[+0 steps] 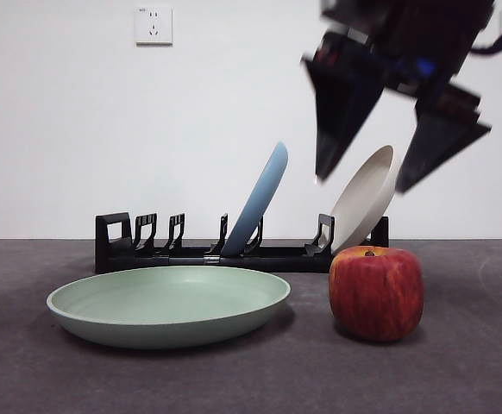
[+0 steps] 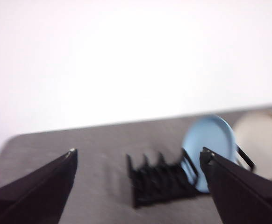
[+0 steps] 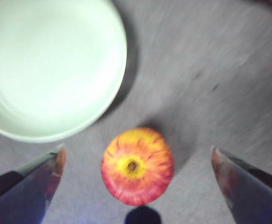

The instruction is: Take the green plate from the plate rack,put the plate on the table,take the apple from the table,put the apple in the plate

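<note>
Plate part looks done: the green plate [image 1: 168,304] lies flat on the table [image 1: 467,371], out of the plate rack [image 1: 234,250], which now holds only a light blue plate [image 1: 260,200] & a beige plate [image 1: 365,197]. Left to do: pick the apple [image 1: 376,293], set it in the plate.

We see the right gripper [image 1: 372,168] above the apple w/ jaws spread wide, nothing held. In its wrist view the apple [image 3: 137,166] sits between the jaws, stem up, apart from both (plate just beside it, not touching).

The left gripper [image 2: 138,158] is also wide open & empty, facing the rack from well away; it's moving fast.
</note>
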Robot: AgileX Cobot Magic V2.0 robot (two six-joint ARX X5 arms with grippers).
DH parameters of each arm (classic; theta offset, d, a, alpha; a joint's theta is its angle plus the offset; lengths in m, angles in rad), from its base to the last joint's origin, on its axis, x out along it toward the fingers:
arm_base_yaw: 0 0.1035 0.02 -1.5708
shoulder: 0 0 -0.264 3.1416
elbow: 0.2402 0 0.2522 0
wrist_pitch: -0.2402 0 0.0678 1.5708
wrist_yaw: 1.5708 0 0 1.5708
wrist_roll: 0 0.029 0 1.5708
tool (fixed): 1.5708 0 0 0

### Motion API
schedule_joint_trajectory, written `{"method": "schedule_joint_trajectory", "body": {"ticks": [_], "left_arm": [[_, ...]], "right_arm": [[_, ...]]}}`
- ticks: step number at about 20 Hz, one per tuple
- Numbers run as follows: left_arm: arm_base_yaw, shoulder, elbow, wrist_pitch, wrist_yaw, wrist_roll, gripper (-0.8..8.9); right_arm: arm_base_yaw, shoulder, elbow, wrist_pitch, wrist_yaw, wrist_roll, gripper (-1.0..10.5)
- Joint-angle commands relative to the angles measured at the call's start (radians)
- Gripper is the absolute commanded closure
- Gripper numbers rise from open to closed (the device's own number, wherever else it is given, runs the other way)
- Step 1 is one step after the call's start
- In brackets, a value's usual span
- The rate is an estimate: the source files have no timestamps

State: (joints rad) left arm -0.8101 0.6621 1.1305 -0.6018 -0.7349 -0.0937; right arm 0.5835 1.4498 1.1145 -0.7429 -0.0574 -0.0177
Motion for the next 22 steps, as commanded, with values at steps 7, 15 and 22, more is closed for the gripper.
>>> {"method": "schedule_joint_trajectory", "body": {"ticks": [7, 15, 22], "left_arm": [[0.004, -0.114, -0.002, -0.084, -0.127, 0.019, 3.77], [0.004, -0.113, -0.002, -0.103, -0.126, 0.019, 3.77], [0.004, -0.113, -0.002, -0.132, -0.125, 0.019, 3.77]], "right_arm": [[0.01, 0.165, 0.001, 0.004, 0.007, -0.011, 4.0], [0.022, 0.272, 0.001, -0.003, -0.021, 0.001, 4.2], [0.022, 0.288, 0.001, -0.003, -0.021, 0.021, 9.6]]}}
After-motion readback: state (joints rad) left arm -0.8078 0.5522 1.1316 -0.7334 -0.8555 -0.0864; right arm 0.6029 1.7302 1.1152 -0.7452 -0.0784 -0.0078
